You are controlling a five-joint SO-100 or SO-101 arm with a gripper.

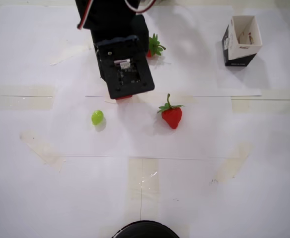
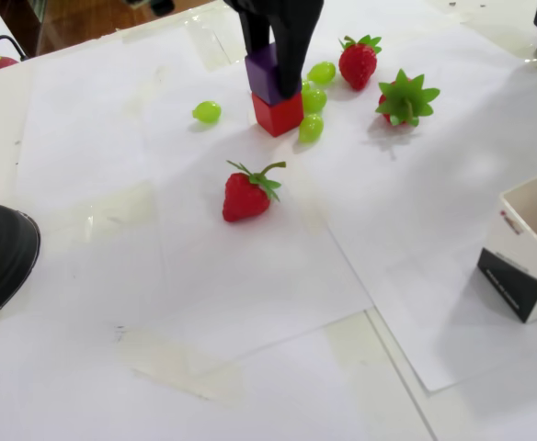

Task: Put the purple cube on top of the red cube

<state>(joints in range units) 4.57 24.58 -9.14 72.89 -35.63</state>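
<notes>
The purple cube sits right on top of the red cube, clamped between the fingers of the gripper coming down from above. Green grapes huddle beside the stack, with a strawberry nearer the camera.

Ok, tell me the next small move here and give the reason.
Probably open the gripper and let go. In the fixed view the purple cube sits in the gripper on top of the red cube, apparently touching it and roughly lined up. The overhead view hides the stack under the arm, so alignment can't be confirmed there; release slowly.
</notes>
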